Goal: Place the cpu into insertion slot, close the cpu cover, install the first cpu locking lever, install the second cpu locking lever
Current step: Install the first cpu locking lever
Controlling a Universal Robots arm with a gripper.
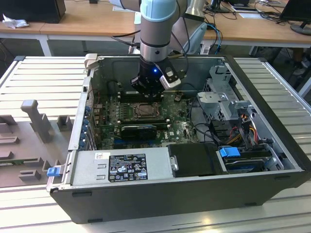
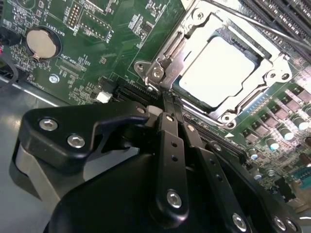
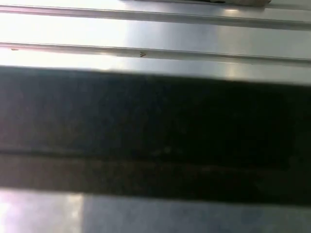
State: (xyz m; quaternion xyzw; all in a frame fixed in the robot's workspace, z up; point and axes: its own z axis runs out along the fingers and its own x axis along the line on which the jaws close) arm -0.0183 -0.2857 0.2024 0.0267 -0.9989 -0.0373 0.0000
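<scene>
In the second wrist view the cpu [image 2: 218,68], a silvery square chip, lies in the insertion slot [image 2: 252,99]. The cpu cover [image 2: 272,77], a metal frame with a square window, lies flat over its edges. A thin metal lever rod [image 2: 272,30] runs along the socket's side by the memory slots. My gripper [image 2: 167,99] is shut, its black fingers [image 2: 169,145] pressed together with nothing seen between them, tips just off the socket's corner screw [image 2: 156,73]. In the exterior view the gripper [image 1: 147,94] hangs low over the socket [image 1: 146,110], inside the open computer case.
Long black memory slots [image 2: 286,14] flank the socket. A coin battery [image 2: 41,42] sits on the green board. A black card [image 1: 138,130], the power supply [image 1: 121,167], the drive cage [image 1: 223,97] and cables crowd the case. Ribbed metal table [image 1: 43,77] surrounds it.
</scene>
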